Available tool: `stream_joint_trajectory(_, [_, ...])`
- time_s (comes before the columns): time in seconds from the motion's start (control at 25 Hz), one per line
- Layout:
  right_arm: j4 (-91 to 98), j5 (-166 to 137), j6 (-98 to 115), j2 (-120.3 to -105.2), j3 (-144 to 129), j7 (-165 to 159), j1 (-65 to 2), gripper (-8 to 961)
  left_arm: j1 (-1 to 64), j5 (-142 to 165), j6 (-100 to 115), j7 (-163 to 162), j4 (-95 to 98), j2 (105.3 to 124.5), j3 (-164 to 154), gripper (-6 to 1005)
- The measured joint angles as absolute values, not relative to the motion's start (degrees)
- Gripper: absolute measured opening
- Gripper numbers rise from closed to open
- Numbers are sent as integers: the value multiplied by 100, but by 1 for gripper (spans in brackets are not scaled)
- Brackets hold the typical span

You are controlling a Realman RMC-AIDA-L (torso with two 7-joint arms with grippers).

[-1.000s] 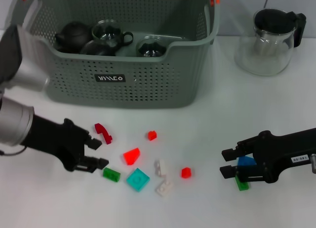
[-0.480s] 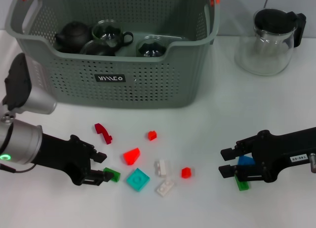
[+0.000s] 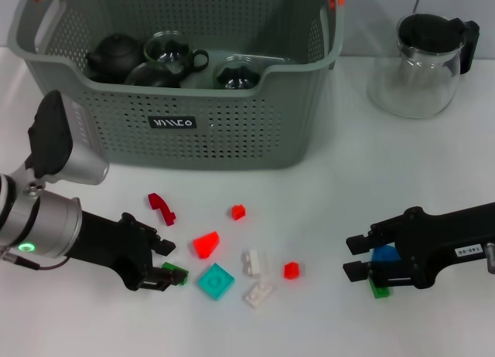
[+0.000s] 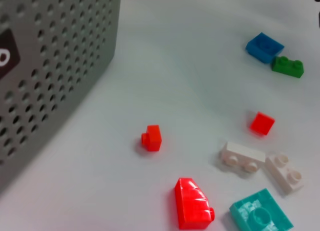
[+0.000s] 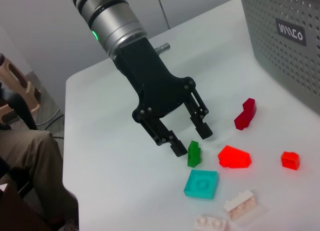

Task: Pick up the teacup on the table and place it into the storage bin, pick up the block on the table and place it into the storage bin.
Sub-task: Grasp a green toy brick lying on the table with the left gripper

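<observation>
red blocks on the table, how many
4: a dark red hooked piece nearest the storage bin, a small cube, a sloped block, and another cube by the white pieces.

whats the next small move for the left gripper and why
Probably ease the left gripper forward a touch and close. Its fingers are open just short of the small green block on the table, which sits near the fingertips, not yet gripped. The right gripper hangs open by the blue block.
</observation>
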State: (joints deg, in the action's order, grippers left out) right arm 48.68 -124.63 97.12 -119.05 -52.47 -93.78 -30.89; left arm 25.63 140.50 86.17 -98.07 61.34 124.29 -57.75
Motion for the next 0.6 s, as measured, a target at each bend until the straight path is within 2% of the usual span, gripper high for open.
stream_joint_trajectory(0.6, [4783, -12487, 9703, -11874, -5195, -9378, -3111, 462, 2571, 14116, 8647, -9846, 6001, 12409, -5854, 479])
